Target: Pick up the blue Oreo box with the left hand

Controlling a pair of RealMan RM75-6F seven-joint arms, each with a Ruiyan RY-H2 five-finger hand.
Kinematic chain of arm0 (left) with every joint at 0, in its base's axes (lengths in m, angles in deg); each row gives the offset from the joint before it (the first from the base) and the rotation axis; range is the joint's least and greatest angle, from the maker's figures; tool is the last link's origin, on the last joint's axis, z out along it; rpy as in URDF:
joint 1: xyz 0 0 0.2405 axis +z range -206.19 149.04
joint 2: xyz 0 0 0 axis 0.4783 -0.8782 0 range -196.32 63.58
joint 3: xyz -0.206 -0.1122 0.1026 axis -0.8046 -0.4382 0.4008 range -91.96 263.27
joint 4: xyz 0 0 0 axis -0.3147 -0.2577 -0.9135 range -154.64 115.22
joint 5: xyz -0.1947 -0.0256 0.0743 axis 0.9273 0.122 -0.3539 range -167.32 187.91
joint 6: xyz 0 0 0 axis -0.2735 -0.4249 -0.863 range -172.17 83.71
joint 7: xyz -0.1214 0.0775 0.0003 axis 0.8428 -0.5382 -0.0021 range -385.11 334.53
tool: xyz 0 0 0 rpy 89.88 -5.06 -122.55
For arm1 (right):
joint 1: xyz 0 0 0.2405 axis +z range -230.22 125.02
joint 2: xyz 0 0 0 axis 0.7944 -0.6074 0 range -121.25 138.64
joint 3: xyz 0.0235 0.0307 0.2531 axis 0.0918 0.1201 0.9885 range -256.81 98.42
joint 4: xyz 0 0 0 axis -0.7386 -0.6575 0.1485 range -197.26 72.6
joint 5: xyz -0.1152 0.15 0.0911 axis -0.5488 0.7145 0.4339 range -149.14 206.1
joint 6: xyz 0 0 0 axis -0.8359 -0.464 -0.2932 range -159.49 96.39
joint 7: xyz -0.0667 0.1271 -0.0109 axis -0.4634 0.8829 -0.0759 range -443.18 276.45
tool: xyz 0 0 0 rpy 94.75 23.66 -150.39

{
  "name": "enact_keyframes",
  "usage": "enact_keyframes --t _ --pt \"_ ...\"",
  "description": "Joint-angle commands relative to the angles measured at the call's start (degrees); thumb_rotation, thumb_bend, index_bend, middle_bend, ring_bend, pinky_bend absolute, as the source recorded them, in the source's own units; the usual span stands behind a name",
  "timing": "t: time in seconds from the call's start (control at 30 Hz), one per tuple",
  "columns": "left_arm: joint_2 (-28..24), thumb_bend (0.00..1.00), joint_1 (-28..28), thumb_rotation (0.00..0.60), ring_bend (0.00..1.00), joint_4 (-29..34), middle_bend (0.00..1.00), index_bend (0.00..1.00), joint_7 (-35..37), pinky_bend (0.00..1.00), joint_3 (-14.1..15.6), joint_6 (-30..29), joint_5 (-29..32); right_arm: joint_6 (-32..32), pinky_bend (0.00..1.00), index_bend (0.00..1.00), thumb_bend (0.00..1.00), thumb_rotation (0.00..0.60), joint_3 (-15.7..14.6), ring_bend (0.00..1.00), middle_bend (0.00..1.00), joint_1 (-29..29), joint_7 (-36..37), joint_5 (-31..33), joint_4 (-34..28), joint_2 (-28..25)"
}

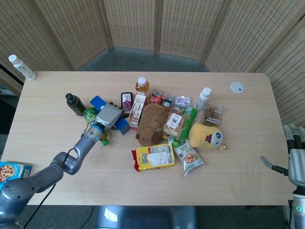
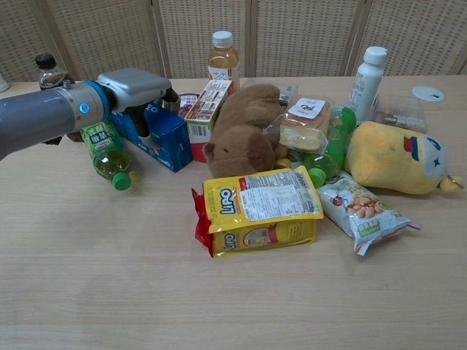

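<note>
Looking down from the head view, the left hand [image 1: 109, 116] sits on top of the blue Oreo box [image 1: 99, 102], which lies at the left end of the heap on the bench [image 1: 57, 157], one blue end showing up-left of the hand and another low right of it. Whether the fingers have closed round the box cannot be told from above. A dark bottle [image 1: 74, 103] and a green bottle [image 1: 90, 114] crowd the box's left side, and a red-and-white carton [image 1: 137, 110] stands just to its right, so a clean lift probably wants to go straight up rather than sideways. Open bench lies toward the near-left; the edge there is well away. The right hand [image 1: 294, 157] hangs off the bench's right edge with its fingers apart, holding nothing.

From the chest view, the left hand [image 2: 139, 87] covers the top of the box [image 2: 162, 135], dark fingers [image 2: 139, 120] reaching down its front face; a firm grip looks likely but not certain. The green bottle [image 2: 107, 151] leans against the box's left end and may roll once the box leaves. A brown plush [image 2: 244, 127] lies near to the right, clear of the grasp.
</note>
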Motion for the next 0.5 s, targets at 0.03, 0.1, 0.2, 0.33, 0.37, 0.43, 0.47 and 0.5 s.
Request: enact_keyframes --t 0.03,0.1,0.2,0.33,0.37,0.43,0.47,0.5 --pt "0.3 0.15 -0.7 0.600 0.67 -0.8 0.61 0.56 1.4 0.33 -0.7 -0.6 -0.1 -0.1 0.00 0.00 0.00 0.361 0.0 0.07 0.03 0.0 0.0 0.1 0.0 0.1" --pt "0.3 0.15 -1.0 0.600 0.67 -0.9 0.61 0.56 2.2 0.34 -1.1 -0.8 -0.1 -0.2 0.00 0.00 0.00 0.361 -0.1 0.07 0.03 -0.1 0.0 0.1 0.1 0.2" --pt "-0.2 0.15 -1.5 0.600 0.67 -0.5 0.61 0.56 3.4 0.34 -1.4 -1.6 -0.6 -0.2 0.00 0.00 0.00 0.360 -0.1 0.07 0.03 -0.2 0.2 0.1 0.4 0.3" --pt "-1.9 0.14 -1.5 0.600 0.67 2.2 0.61 0.56 6.5 0.34 -1.7 -3.0 -1.3 -0.1 0.00 0.00 0.00 0.361 -0.1 0.07 0.03 -0.3 0.5 0.3 0.7 0.5" --pt "-2.5 0.14 -1.4 0.600 0.67 3.2 0.61 0.56 7.3 0.34 -1.5 -3.6 -1.8 -0.2 0.00 0.00 0.00 0.361 0.0 0.07 0.03 -0.3 0.6 0.4 0.8 0.5" --pt "-3.5 0.14 -1.3 0.600 0.67 4.6 0.61 0.56 8.1 0.34 -1.2 -4.3 -2.5 -0.4 0.00 0.00 0.00 0.358 -0.1 0.07 0.03 -0.3 0.8 0.4 1.0 0.6" --pt "-4.2 0.14 -1.2 0.600 0.67 5.7 0.61 0.56 8.5 0.34 -1.0 -4.8 -3.0 -0.4 0.00 0.00 0.00 0.358 -0.1 0.07 0.03 -0.3 1.0 0.4 1.2 0.6" --pt "-4.8 0.14 -1.2 0.600 0.67 6.5 0.61 0.56 8.9 0.34 -1.0 -5.2 -3.3 -0.5 0.00 0.00 0.00 0.356 -0.1 0.07 0.03 -0.3 1.1 0.4 1.3 0.7"
